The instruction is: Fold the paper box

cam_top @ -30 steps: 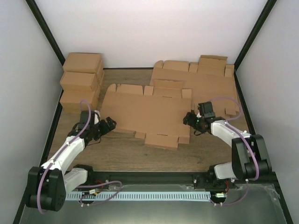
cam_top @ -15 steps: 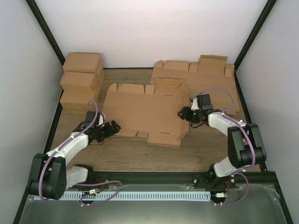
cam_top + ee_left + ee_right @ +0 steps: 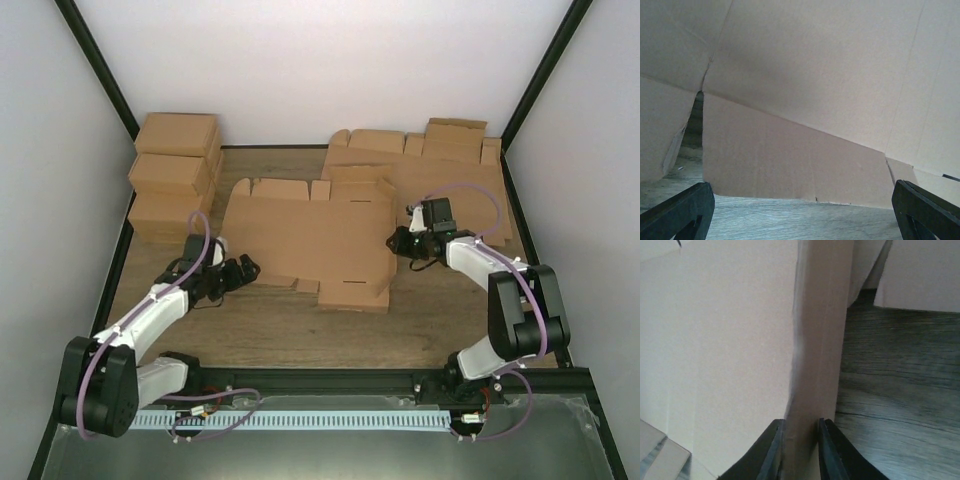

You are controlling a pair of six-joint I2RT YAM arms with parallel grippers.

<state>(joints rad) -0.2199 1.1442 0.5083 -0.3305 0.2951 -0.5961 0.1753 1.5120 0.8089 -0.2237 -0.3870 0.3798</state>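
The paper box (image 3: 305,235) lies as a flat brown die-cut blank on the middle of the table. My right gripper (image 3: 398,243) is at its right edge. In the right wrist view, that gripper (image 3: 801,450) is shut on the box's right side flap (image 3: 815,340), which stands up between the two fingers. My left gripper (image 3: 243,270) sits low at the box's front left corner, open and holding nothing. In the left wrist view its fingertips (image 3: 677,215) are spread wide in front of a raised cardboard flap (image 3: 790,165).
Three folded cardboard boxes (image 3: 175,170) are stacked along the back left. A thick sheaf of flat blanks (image 3: 430,165) lies at the back right, just behind the right gripper. Bare wooden table (image 3: 300,330) runs along the front.
The right gripper has closed on the box's right side flap and moved left, raising the flap. The box has barely shifted. The left gripper has edged closer to the box's corner, still open.
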